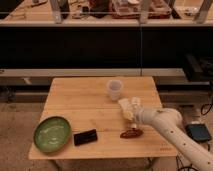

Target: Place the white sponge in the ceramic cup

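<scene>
The ceramic cup (115, 89) is small and whitish and stands upright on the wooden table (80, 100), right of centre toward the back. My gripper (129, 108) is at the end of the white arm that reaches in from the lower right. It hovers just in front of and to the right of the cup. It is shut on the white sponge (124, 106), a pale flat pad that sticks out on its left side, apart from the cup.
A wide green bowl (51, 134) sits at the table's front left. Beside it lies a flat black object (85, 137). A small brown object (131, 133) lies near the front edge under the arm. Dark shelving runs behind the table.
</scene>
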Controlling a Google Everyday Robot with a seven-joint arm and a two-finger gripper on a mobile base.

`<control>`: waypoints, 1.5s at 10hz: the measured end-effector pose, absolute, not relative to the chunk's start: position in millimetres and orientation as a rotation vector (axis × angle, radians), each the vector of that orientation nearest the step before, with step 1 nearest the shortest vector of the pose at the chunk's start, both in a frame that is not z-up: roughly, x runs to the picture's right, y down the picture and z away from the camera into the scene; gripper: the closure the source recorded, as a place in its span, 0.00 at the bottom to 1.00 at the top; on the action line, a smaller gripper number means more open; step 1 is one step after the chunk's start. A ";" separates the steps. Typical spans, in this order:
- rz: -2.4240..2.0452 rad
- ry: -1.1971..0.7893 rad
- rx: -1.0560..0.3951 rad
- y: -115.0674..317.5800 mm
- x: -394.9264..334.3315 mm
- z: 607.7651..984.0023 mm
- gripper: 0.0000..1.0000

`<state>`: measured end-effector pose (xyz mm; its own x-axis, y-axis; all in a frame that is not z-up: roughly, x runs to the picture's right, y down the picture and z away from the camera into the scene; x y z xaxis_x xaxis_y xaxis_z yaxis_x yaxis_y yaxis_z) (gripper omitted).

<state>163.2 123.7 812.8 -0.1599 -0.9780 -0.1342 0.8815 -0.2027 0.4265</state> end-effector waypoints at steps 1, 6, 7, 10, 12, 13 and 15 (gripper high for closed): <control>-1.729 -0.274 0.439 118.3 177.4 807.8 0.76; -1.733 -0.275 0.447 37.9 182.6 819.9 0.76; -1.742 -0.271 0.451 21.1 178.7 820.5 0.76; -1.813 -0.243 0.455 -31.8 155.3 819.7 0.76; -1.863 -0.255 0.456 -44.5 130.3 822.6 0.76; -1.892 -0.272 0.457 -47.3 112.7 825.4 0.76; -1.948 -0.294 0.442 -48.2 89.3 832.4 0.72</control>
